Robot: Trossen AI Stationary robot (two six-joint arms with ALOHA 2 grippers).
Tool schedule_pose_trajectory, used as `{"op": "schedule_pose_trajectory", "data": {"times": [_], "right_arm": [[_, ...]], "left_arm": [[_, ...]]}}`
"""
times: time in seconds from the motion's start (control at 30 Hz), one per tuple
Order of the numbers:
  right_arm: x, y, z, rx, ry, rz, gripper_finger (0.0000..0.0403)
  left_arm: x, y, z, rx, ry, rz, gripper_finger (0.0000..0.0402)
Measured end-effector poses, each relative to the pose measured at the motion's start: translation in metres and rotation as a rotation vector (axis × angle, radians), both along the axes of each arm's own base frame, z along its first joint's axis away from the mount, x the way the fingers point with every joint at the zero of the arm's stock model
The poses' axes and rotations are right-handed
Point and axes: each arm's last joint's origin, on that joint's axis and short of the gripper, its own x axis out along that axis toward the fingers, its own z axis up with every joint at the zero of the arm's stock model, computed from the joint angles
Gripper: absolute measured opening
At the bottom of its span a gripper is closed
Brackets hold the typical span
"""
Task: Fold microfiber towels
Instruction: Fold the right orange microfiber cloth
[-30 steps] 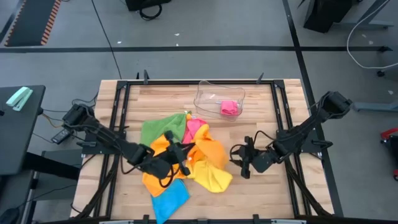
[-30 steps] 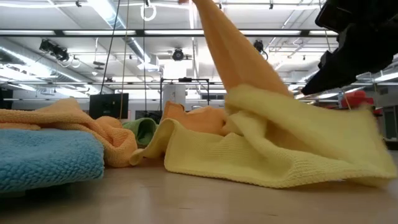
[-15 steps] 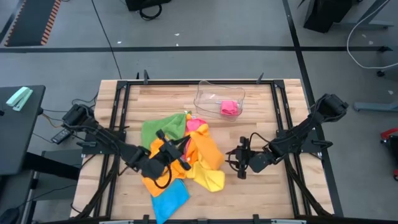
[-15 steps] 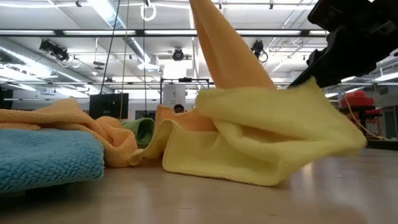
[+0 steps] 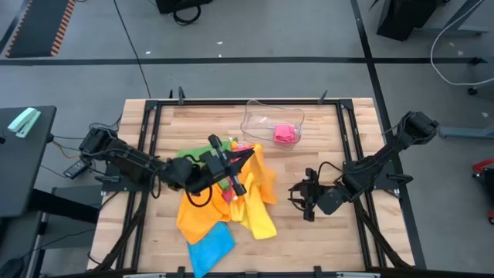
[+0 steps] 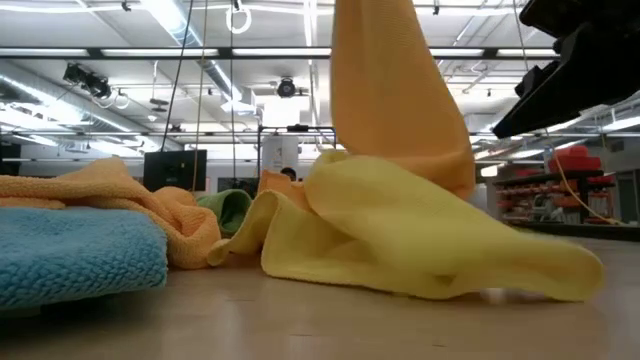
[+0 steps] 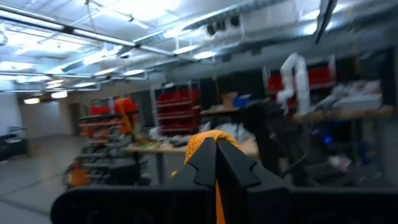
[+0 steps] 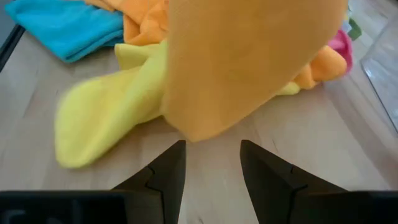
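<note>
seven towels (image 5: 248, 174), one clear tray (image 5: 262, 116), two pincers (image 5: 303, 202)

Both arms reach inward over the table

Left gripper (image 5: 234, 164) is raised, fingers pinched together on an orange towel (image 5: 258, 174); right gripper (image 5: 302, 198) hovers low beside it, fingers parted, holding nothing

My arms (image 5: 123, 158) are dark, slim, jointed — black cables along them, blunt black fingers (image 8: 163, 171) with angled tips.

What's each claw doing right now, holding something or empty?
Left gripper: closed on the orange towel, lifting it above the pile.
Right gripper: open, empty, beside the yellow towel.
</note>
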Motion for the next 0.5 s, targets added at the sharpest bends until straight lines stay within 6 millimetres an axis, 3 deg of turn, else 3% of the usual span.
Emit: {"op": "schedule_pose_trajectory", "data": {"times": [0.33,0.5], "right_arm": [[-0.009,0.001,0.012,0.035,-0.035,0.023,0.0161],[-0.011,0.001,0.011,0.010,-0.013,0.036,0.0161]], "left_arm": [[0.006,0.016,0.007,-0.112,-0.176,-0.261,0.0024],[0.012,0.010,-0.005,-0.120,-0.062,-0.436,0.0011]]}}
